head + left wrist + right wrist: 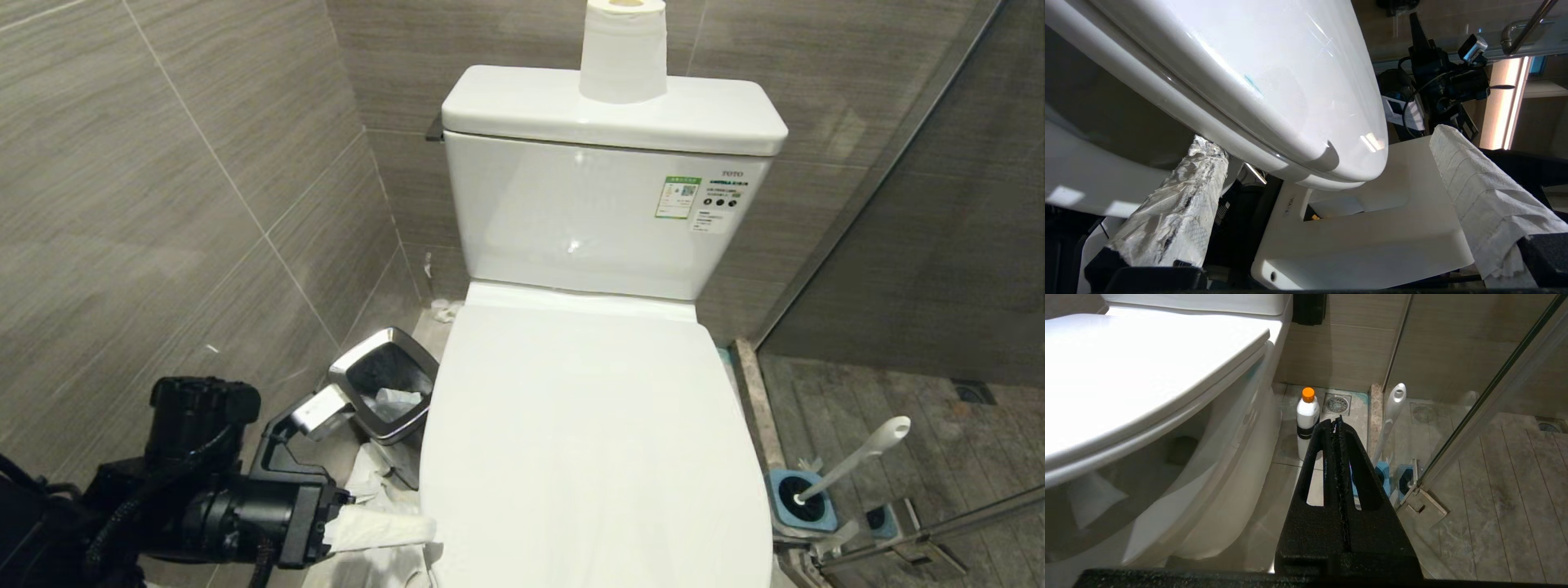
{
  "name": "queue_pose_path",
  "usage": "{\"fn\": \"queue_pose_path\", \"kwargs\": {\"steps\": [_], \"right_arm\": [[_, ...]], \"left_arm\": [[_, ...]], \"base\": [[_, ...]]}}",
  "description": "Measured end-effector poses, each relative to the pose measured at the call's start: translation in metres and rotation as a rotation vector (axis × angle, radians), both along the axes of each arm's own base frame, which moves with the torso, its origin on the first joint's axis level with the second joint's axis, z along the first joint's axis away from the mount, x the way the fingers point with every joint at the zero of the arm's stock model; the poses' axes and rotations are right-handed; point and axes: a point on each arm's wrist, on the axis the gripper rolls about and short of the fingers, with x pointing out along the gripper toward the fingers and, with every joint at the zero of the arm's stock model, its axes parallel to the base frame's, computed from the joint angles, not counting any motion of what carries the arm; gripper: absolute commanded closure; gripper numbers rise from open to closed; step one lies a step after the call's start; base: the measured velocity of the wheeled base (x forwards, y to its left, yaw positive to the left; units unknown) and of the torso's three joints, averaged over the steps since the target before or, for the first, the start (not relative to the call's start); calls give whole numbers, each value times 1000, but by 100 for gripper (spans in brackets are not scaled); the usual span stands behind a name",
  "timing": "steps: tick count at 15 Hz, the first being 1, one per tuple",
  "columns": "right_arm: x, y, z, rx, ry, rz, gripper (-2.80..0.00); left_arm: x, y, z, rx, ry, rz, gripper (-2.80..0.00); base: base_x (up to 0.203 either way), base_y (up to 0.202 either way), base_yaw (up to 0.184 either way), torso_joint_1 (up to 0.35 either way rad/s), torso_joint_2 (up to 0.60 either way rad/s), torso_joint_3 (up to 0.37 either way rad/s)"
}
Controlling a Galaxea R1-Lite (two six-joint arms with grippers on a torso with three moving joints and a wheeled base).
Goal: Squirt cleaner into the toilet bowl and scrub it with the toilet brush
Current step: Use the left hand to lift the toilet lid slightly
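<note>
A: We have the left gripper (371, 469) low at the left flank of the toilet bowl (1216, 465), its paper-wrapped fingers (1486, 196) spread wide and holding nothing. In the left wrist view the front lip of the closed lid (588, 433) sits between them, one finger below the rim, one out in front.

B: And the lid is fully down, so the bowl is not yet reachable. What do we count as the first hazard?

A: The lid is smooth and curved. If we close on the glossy edge only at the fingertips, we judge it may slip out partway up and drop back onto the seat.

B: The trash bin (385, 384) stands just beside the left gripper, against the toilet's side. A wide swing of the arm could knock it.

A: The paper wrapping is loose, too; it could snag under the rim or tear.

B: Where do we find the task's tools?

A: On the floor at the toilet's right: the cleaner (1307, 416) upright beside the base, the toilet brush (1390, 416) in its holder (802, 498) by the glass door (1486, 396). The right gripper (1337, 421) hangs above them, pressed shut and empty.

B: The toilet paper roll (624, 51) on the tank could topple if the lid swings back hard.
</note>
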Motion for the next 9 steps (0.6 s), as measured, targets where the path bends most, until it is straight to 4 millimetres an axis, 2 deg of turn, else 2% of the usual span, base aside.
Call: {"fn": "queue_pose_path", "kwargs": {"steps": [9], "right_arm": [[0, 0, 0, 0, 1, 1, 0]], "left_arm": [[-8, -7, 34, -45, -43, -27, -280]], "base": [[0, 0, 0, 0, 0, 0]]}}
